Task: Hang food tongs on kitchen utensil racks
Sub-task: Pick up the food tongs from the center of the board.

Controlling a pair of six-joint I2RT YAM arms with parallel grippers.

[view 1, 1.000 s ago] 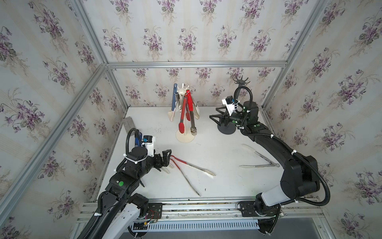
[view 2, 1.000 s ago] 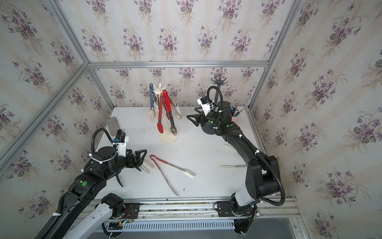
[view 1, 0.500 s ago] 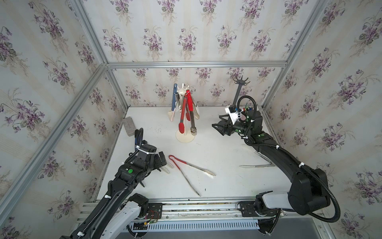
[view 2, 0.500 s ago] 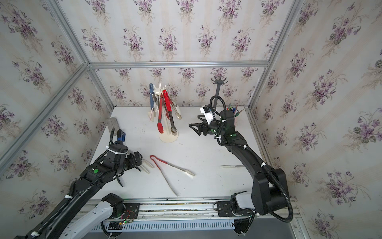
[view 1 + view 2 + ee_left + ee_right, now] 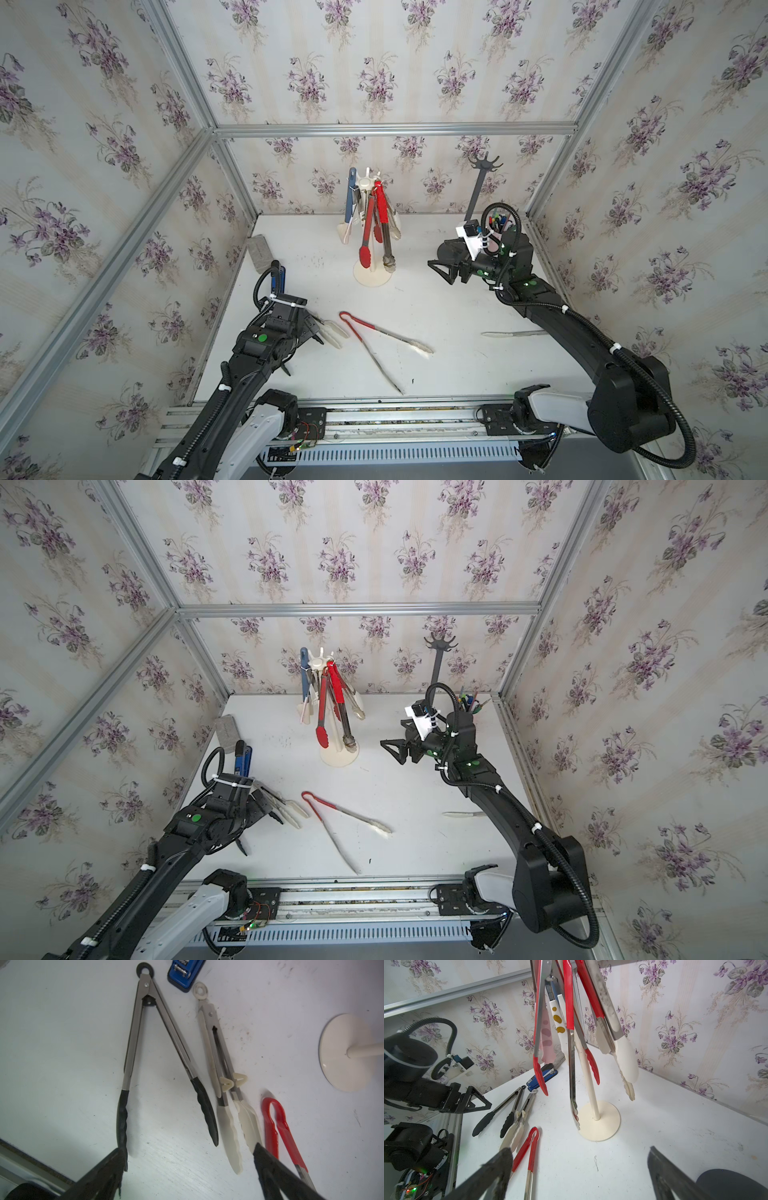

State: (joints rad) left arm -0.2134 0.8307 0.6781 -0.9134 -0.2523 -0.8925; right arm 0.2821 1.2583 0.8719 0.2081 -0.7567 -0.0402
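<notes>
A white rack (image 5: 372,278) stands at the back centre with several food tongs (image 5: 366,237) hanging from it. A black rack (image 5: 478,195) at the back right carries nothing. Black-tipped tongs (image 5: 122,1118) and white-tipped tongs (image 5: 227,1126) lie at the front left. My left gripper (image 5: 188,1147) hangs open just over their tips, holding nothing. Red-handled tongs (image 5: 395,334) lie spread mid-table. Steel tongs (image 5: 515,333) lie at the right, partly under my right arm. The right gripper (image 5: 440,272) is open and empty, by the black rack's base, facing the white rack.
A blue-and-black stapler (image 5: 279,278) lies behind the left arm, with a grey block (image 5: 259,248) further back by the left wall. A cup of pens (image 5: 500,222) stands in the back right corner. Papered walls with metal rails enclose three sides.
The left wrist tipped down over the tongs at the front left. The right gripper came forward and lower from the black rack and opened wider.
</notes>
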